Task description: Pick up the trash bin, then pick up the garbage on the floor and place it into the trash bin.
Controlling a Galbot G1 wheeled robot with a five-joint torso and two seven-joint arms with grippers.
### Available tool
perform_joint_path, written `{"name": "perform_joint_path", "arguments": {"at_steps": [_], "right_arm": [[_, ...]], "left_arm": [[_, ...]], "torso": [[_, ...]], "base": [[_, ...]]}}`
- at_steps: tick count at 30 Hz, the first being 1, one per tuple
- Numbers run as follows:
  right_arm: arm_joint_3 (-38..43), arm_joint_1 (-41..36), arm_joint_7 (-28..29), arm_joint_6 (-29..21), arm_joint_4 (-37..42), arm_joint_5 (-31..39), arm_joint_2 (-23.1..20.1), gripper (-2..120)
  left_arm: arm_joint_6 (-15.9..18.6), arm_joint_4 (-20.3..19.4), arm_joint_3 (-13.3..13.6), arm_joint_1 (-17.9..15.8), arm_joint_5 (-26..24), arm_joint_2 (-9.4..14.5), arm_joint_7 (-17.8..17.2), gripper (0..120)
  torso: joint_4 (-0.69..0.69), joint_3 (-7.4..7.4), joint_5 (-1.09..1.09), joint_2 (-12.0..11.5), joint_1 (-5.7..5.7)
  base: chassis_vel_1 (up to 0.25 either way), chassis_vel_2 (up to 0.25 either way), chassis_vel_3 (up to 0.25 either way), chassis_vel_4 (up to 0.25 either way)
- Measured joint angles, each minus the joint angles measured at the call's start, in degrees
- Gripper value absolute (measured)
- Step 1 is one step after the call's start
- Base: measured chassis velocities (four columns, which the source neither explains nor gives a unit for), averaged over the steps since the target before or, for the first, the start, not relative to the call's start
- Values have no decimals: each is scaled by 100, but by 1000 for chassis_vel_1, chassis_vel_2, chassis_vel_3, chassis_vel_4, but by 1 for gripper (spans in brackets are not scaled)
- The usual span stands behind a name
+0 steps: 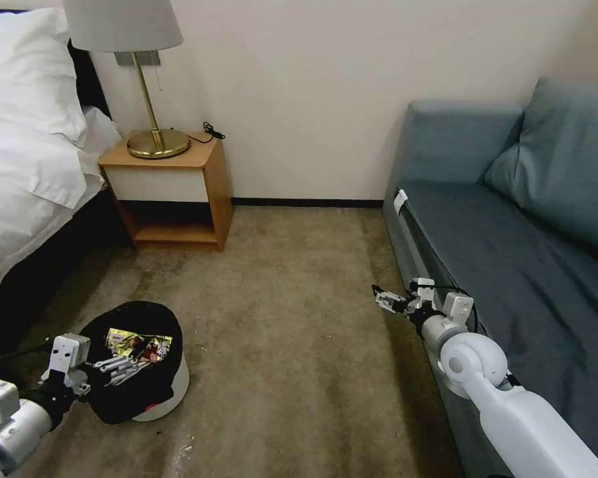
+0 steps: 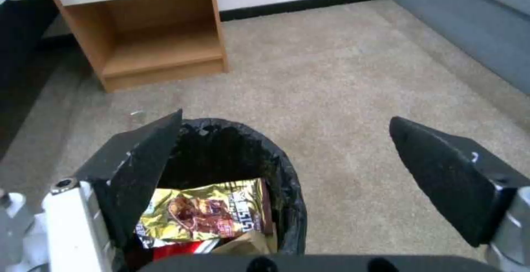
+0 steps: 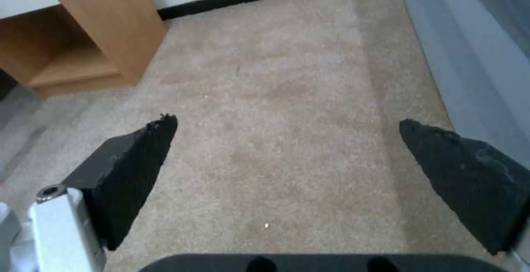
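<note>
Left jaws: the left gripper stands spread wide, gripping nothing, 1 pad over the near rim of the trash bin and the other out over bare carpet.
Right jaws: the right gripper is also wide apart and empty, held above bare carpet beside the sofa, well apart from the bin.
Trash bin: the trash bin sits on the carpet at the robot's left, near the bed and in front of the nightstand; in the head view it looks tipped toward the camera, though I cannot tell whether it is lifted or resting.
Liner: the black bag folds over the rim, thin and slack; it is likely to slip or bunch under a pad.
Contents: a gold-brown wrapper lies on top, with a red packet and brown paper beneath it.
Handling: judged as light, thin-walled plastic, fairly stiff at the rim but liable to flex and tilt if pinched on 1 side.
Where to hold: the rim wall looks best, 1 pad inside and 1 outside, clamping bag and plastic together, clear of the crinkly wrapper.
Floor litter: only a few tiny pale specks show on the carpet; what they are is too small to tell.
</note>
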Motion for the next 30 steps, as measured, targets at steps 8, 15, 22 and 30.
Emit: {"name": "perform_joint_path", "arguments": {"at_steps": [8, 15, 22, 30], "right_arm": [[-2, 2, -1, 1, -2, -2, 1, 100], [-3, 3, -2, 2, -5, -3, 1, 100], [-3, 3, -2, 2, -5, -3, 2, 100], [-3, 3, -2, 2, -5, -3, 2, 100]], "left_arm": [[1, 2, 0, -1, -2, 0, -2, 100], [3, 3, 0, -1, -4, 0, -5, 100], [6, 3, 0, -2, -4, 0, -5, 100], [8, 3, 1, -2, -4, 0, -5, 100]], "torso": [[0, 0, 0, 0, 0], [0, 0, 0, 0, 0], [0, 0, 0, 0, 0], [0, 0, 0, 0, 0]], "base": [[0, 0, 0, 0], [0, 0, 0, 0], [0, 0, 0, 0], [0, 0, 0, 0]]}}
